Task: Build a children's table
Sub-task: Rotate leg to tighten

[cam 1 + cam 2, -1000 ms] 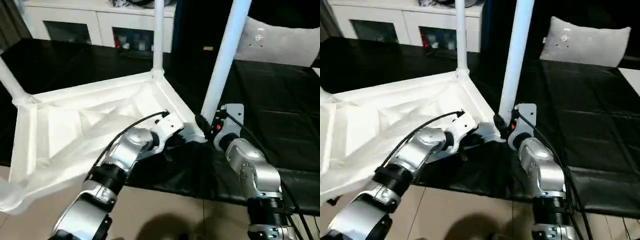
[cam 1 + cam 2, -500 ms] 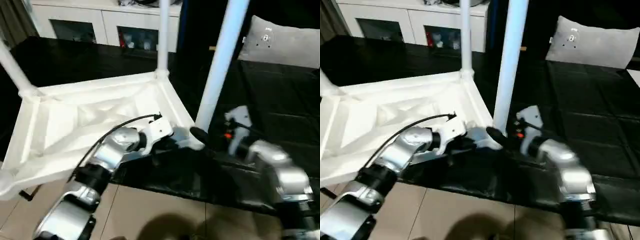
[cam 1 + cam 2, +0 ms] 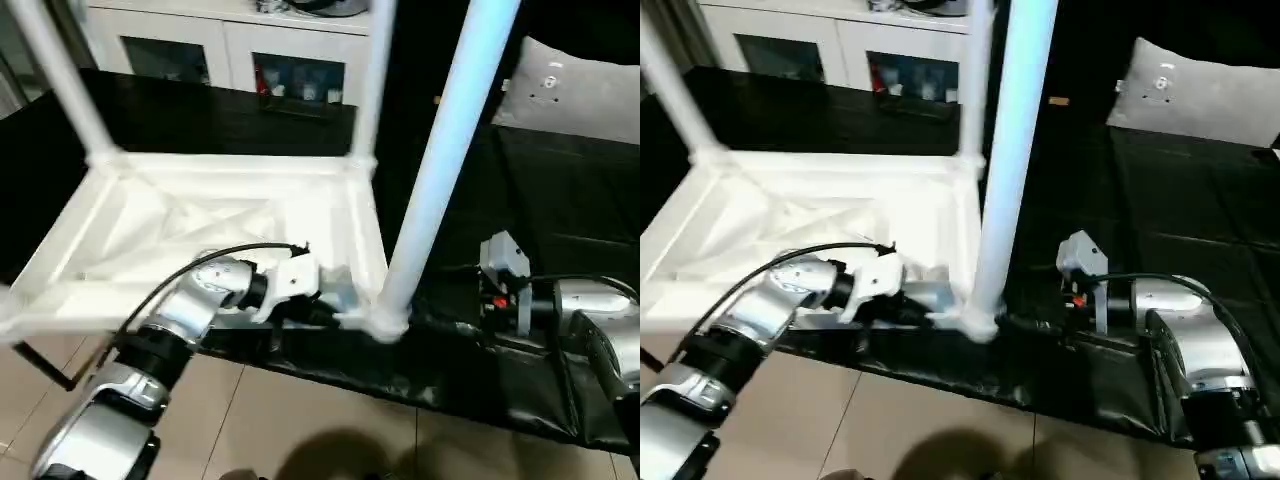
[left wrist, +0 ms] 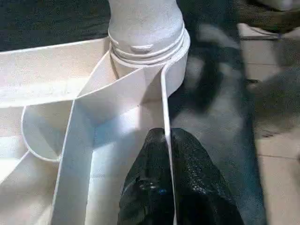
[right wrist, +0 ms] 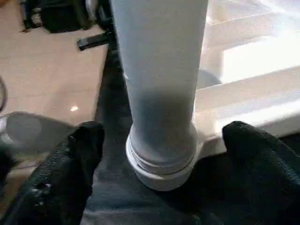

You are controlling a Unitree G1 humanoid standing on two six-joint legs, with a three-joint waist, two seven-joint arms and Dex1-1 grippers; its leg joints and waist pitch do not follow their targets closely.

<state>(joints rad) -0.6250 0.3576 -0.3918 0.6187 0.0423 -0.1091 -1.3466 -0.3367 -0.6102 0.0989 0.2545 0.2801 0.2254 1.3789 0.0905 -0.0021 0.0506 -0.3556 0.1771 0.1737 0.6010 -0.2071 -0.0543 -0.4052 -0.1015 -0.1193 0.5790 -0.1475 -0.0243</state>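
The children's table (image 3: pixel 200 215) lies upside down on a black mat, ribbed underside up. Four white legs stand in its corner sockets: the near leg (image 3: pixel 440 170), a far right leg (image 3: pixel 370 80), a far left leg (image 3: pixel 60 80) and a near left leg mostly out of view. My left gripper (image 4: pixel 166 140) is shut on the thin near rim of the table top, a short way from the near leg's socket (image 4: pixel 145 42). My right gripper (image 5: pixel 164 127) is open. Its fingers (image 5: pixel 75 164) stand on either side of the near leg's base, apart from it.
A white cabinet with glass doors (image 3: pixel 230 50) stands behind the mat. A pale cushion (image 3: pixel 580 90) lies at the back right. The black mat (image 3: pixel 560 200) stretches to the right of the table. Tan floor (image 3: pixel 300 420) lies in front.
My right gripper has opened and turned at the near leg's base. The left gripper keeps its hold on the rim. The camera has shifted.
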